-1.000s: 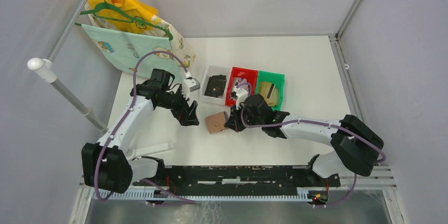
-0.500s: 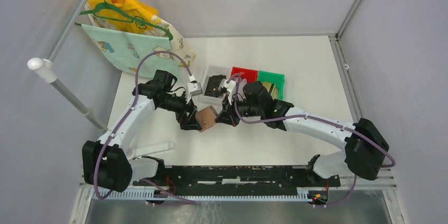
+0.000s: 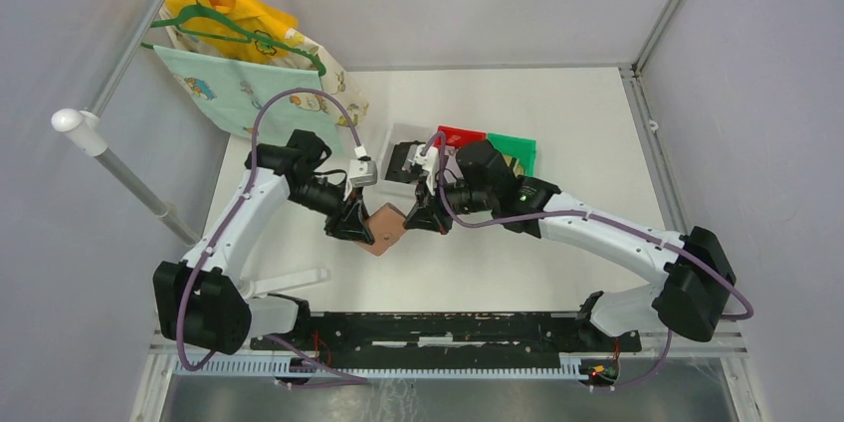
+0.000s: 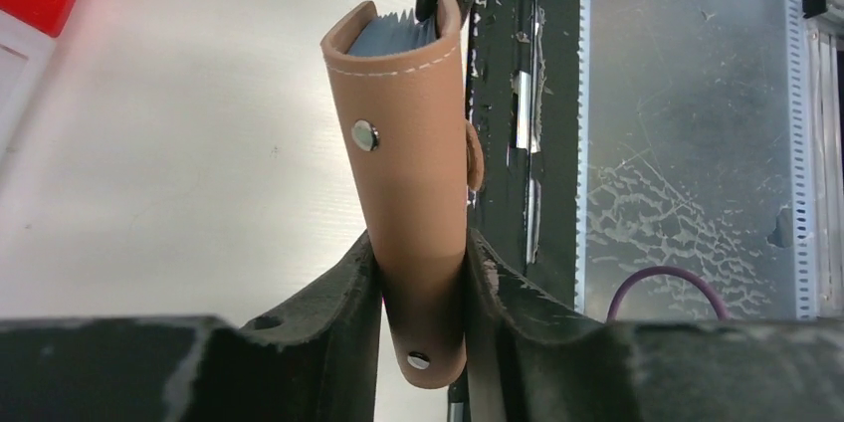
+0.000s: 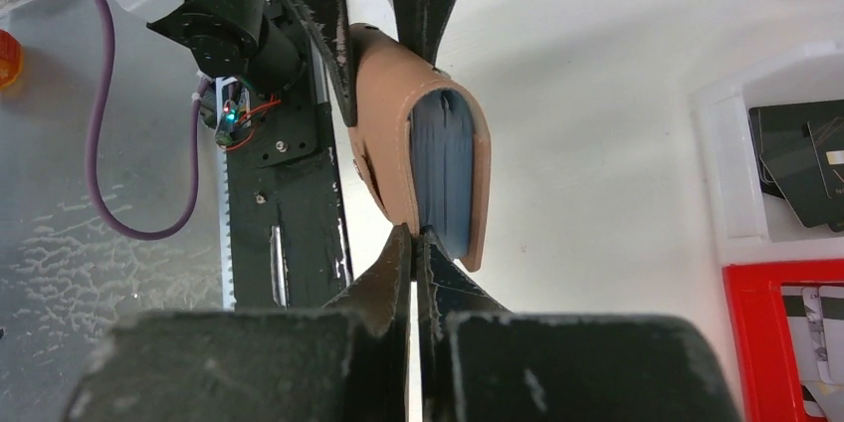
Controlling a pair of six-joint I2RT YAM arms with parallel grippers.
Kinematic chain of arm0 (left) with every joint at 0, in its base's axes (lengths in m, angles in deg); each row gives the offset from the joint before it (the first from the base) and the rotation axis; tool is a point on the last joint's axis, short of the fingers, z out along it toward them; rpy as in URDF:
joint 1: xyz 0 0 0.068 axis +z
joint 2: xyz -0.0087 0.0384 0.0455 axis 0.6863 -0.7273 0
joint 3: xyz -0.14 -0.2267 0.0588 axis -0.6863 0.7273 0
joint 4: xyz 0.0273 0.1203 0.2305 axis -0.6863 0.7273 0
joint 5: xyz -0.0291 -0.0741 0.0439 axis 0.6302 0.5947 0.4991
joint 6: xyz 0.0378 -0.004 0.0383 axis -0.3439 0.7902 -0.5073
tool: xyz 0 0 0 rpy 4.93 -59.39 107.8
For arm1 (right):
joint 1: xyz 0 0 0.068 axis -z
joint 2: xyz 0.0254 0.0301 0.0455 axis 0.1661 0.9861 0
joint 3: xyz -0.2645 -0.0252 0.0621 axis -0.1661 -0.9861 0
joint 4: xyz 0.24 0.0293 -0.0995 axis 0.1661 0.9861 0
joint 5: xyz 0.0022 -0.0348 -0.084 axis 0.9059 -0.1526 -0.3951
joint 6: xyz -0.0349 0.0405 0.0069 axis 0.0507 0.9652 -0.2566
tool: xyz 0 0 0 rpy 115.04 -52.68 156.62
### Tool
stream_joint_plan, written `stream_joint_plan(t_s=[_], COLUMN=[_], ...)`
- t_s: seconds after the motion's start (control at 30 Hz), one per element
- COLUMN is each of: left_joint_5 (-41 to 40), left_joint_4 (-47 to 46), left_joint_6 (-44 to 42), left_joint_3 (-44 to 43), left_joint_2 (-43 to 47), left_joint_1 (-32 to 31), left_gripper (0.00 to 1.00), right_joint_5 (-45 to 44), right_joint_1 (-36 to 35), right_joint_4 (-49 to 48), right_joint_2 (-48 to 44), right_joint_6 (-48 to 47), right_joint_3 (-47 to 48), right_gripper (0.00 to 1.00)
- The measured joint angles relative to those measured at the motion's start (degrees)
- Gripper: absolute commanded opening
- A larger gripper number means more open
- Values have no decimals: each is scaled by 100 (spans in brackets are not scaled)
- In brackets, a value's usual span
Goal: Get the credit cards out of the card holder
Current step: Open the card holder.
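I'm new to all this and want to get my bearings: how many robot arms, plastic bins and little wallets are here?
Robot arms: 2 (left, right)
Plastic bins: 3 (white, red, green)
Card holder: 1
Total: 6

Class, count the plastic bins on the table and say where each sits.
3, in one row: white bin left, red bin middle, green bin right, each partly covered.
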Motion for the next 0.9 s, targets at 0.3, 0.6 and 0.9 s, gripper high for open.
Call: stream_joint_plan(t_s=[0.3,0.6,0.9], left_joint_5=[-560,-1847,-1884], left_joint_4=[-1683,-3381,-3580], left_joint_6=[2033,5259,6579], left_joint_3=[350,420,420], left_joint_2=[629,1108,1384], left_joint_1=[-9,-13,-13], left_gripper=[11,7,5], right_joint_5=[-1381,-4734,-5132], right_joint_1=[-37,-1224,-1526], right_joint_4=[-39,-667,-721], right_joint_2=[-175,-772,52], right_joint_6=[330,444,361], right_joint_3=[142,94,566], right_gripper=[78,84,62])
